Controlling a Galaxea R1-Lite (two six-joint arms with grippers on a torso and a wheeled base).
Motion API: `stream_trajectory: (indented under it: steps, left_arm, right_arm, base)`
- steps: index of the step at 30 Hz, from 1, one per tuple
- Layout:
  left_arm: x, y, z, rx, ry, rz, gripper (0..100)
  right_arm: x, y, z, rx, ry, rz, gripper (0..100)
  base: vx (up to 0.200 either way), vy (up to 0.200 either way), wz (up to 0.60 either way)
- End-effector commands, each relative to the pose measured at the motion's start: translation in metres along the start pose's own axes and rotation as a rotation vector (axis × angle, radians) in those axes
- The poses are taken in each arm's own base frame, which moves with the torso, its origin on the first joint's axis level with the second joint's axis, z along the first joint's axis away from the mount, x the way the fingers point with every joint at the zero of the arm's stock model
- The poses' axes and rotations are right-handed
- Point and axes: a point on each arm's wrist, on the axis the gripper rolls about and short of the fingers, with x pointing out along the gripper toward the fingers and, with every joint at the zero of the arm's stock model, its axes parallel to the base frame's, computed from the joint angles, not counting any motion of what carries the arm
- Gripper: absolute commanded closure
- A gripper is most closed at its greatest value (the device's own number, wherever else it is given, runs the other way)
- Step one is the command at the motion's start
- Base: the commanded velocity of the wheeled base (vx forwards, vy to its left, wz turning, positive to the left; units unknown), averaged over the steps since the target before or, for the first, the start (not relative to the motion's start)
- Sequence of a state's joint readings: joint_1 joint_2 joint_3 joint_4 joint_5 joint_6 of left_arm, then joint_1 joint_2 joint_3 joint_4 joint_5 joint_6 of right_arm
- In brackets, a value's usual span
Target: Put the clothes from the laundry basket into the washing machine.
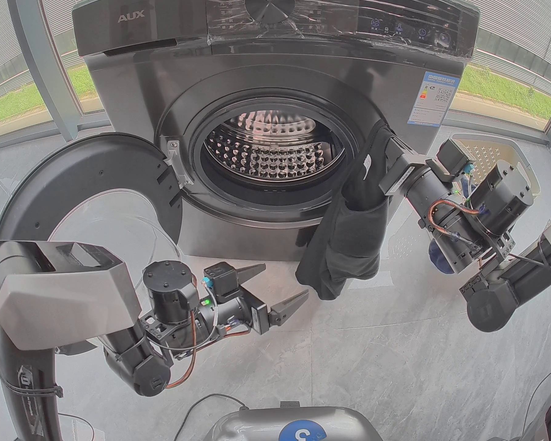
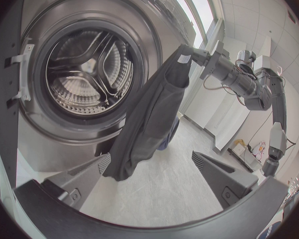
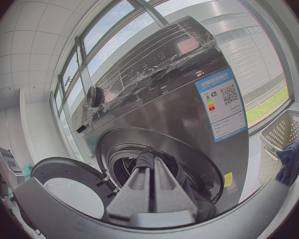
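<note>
A dark grey garment hangs from my right gripper, which is shut on its top edge just right of the washing machine's round opening. The cloth droops down past the machine's front to near the floor. In the left wrist view the same garment dangles beside the drum. In the right wrist view my closed fingers pinch the dark cloth in front of the opening. My left gripper is open, low over the floor, in front of the machine and left of the garment. The laundry basket stands at the right, with blue cloth over its rim.
The machine's round door is swung open to the left, close to my left arm. Tiled floor lies free in front of the machine. Windows run behind it.
</note>
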State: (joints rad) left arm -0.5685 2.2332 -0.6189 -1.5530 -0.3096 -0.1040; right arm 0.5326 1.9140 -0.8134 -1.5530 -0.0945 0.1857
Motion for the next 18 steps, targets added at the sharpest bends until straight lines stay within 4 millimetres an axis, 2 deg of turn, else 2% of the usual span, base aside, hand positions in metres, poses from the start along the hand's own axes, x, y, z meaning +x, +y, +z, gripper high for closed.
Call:
stream_trajectory:
  steps: [1,7,10,18]
  left_arm:
    - [0.026,0.002,0.005,0.010,-0.069,-0.015,0]
    - [0.048,-0.001,0.000,0.019,-0.106,-0.006,0]
    - [0.066,0.004,0.001,0.029,-0.156,0.016,0]
    - [0.085,0.012,0.008,0.045,-0.230,0.043,0]
  right_arm:
    - [0.000,0.001,-0.002,0.002,-0.001,0.005,100]
    - [-0.001,0.007,-0.003,0.015,0.004,0.018,100]
    - [-0.001,0.009,-0.004,0.018,0.006,0.017,100]
    - [-0.003,0.013,-0.006,0.024,0.016,0.026,100]
  base:
    - [0.000,0.000,0.00]
    - [0.000,0.000,0.00]
    - [0.000,0.000,0.00]
    - [0.000,0.000,0.00]
